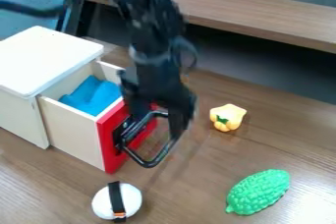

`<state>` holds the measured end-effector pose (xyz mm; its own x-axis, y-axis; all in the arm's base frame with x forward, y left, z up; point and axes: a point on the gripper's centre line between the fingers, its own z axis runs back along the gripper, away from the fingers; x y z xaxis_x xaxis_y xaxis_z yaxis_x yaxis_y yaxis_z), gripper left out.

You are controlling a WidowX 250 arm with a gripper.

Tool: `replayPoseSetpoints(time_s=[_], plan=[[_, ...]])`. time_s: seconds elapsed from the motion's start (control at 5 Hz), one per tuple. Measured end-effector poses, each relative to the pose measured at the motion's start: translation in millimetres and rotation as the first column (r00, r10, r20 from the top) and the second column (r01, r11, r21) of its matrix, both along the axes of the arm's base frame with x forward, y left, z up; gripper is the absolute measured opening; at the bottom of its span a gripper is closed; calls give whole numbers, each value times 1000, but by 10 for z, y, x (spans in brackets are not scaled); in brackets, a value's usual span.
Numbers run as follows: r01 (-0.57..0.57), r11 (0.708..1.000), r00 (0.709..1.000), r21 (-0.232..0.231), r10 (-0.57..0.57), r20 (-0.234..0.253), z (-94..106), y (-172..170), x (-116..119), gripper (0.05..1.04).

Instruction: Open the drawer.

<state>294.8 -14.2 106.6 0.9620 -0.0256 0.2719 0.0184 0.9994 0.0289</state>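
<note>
Camera view | left: drawer [73,132] stood open | centre: gripper [157,126] hung at handle [148,163], jaws parted

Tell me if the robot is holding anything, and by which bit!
I can't tell: the gripper is right at the black handle, but a grip isn't clear.

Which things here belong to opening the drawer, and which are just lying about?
For the job:
- drawer
- black handle
- gripper

Just lying about:
- blue item inside
- yellow toy
- green toy
- white, black-banded toy
</note>
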Motion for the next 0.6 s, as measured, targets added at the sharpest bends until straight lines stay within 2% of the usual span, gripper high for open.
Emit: replayPoseSetpoints(time_s=[0.2,0.4,0.6], plan=[[-33,999,997,-10,34,69,313,70,-77,999],[-46,998,988,-42,52,148,586,141,-157,999],[-43,997,984,-67,53,169,686,187,-267,999]])
